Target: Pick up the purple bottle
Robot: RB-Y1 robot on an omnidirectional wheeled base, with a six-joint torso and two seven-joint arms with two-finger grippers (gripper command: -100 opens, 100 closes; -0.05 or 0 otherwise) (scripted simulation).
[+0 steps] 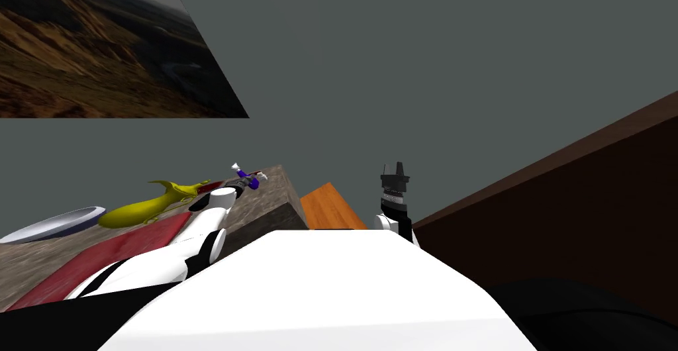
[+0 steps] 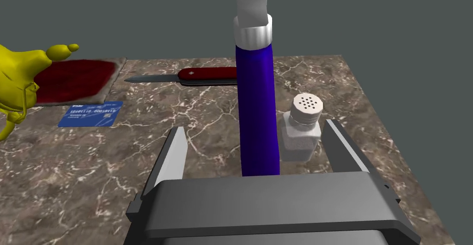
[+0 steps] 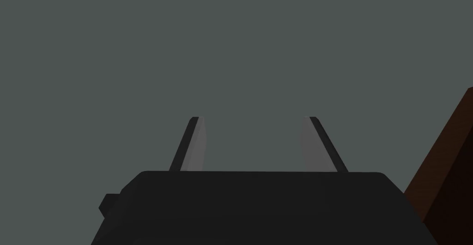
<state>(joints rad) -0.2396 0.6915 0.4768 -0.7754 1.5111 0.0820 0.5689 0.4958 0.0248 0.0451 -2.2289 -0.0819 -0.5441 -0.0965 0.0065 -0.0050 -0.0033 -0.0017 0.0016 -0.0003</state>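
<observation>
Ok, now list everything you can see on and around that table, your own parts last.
bottle: one, purple-blue with a white cap, upright between the left gripper's fingers
shaker: one, pale grey, close beside the bottle, near one finger
pocket knife: one, red, blade out, behind the bottle
card: one, blue, flat by the cloth
cloth: one, dark red, next to the toy
toy: one, yellow
plate: one, white, beside the toy
table: one, brown marbled
board: one, orange, beside the table
left gripper: open, around the bottle
right gripper: open, raised away from the table
</observation>
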